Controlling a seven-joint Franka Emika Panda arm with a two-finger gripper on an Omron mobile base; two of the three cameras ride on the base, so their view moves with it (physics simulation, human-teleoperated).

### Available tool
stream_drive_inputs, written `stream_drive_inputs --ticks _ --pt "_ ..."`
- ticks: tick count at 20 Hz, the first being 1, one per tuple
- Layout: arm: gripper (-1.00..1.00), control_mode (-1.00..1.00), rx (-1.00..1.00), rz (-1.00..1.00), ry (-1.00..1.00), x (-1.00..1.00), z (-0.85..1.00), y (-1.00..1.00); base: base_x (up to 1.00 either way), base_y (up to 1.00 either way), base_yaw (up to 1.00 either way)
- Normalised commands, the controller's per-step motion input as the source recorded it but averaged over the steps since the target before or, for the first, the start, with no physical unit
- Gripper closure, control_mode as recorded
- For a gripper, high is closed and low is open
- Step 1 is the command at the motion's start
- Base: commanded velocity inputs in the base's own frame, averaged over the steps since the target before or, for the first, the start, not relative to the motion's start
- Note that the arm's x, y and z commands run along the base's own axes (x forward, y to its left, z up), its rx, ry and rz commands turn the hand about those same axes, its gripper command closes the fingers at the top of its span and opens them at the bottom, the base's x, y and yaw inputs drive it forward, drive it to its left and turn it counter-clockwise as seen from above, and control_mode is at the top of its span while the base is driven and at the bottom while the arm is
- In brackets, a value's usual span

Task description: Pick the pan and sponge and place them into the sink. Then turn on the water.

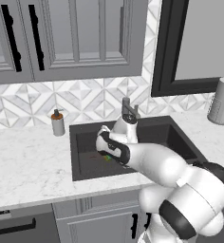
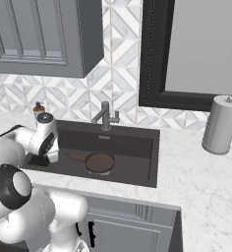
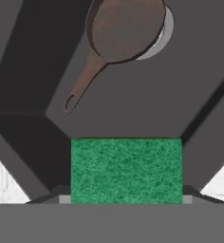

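The green sponge (image 3: 126, 168) sits between my gripper's (image 3: 126, 200) two fingertips, so the gripper is shut on it. It hangs over the left part of the dark grey sink (image 1: 83, 133). A sliver of the sponge's green and yellow (image 1: 107, 157) peeks out under my wrist in the left base view. The dark brown pan (image 2: 100, 161) lies on the sink floor over the round metal drain (image 3: 165, 29). Its long handle (image 3: 83, 83) points toward my gripper, and the pan (image 3: 126, 28) is well apart from the sponge. The grey faucet (image 2: 105, 118) stands at the sink's back rim.
A soap dispenser (image 1: 57, 123) stands on the marble counter left of the sink. A grey canister (image 2: 220, 125) stands on the counter to the right, below a dark-framed window. Upper cabinets hang over the left counter.
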Motion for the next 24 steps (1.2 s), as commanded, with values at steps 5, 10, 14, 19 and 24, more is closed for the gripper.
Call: stream_drive_inputs --ticks 5,10,14,19,24 --pt "1.00 -1.00 -0.12 -0.09 0.23 0.71 0.00 -0.18 0.00 0.00 0.00" --pt "1.00 -1.00 -0.19 -0.11 0.17 0.48 -0.10 -0.29 0.00 0.00 0.00" --pt "1.00 -1.00 -0.19 -0.14 0.00 0.34 -0.56 -0.36 0.00 0.00 0.00" --pt "1.00 -1.00 -0.17 -0.11 0.00 0.30 -0.62 -0.23 0.00 0.00 0.00" --pt "1.00 -1.00 -0.06 -0.06 0.01 0.36 -0.44 -0.11 0.00 0.00 0.00"
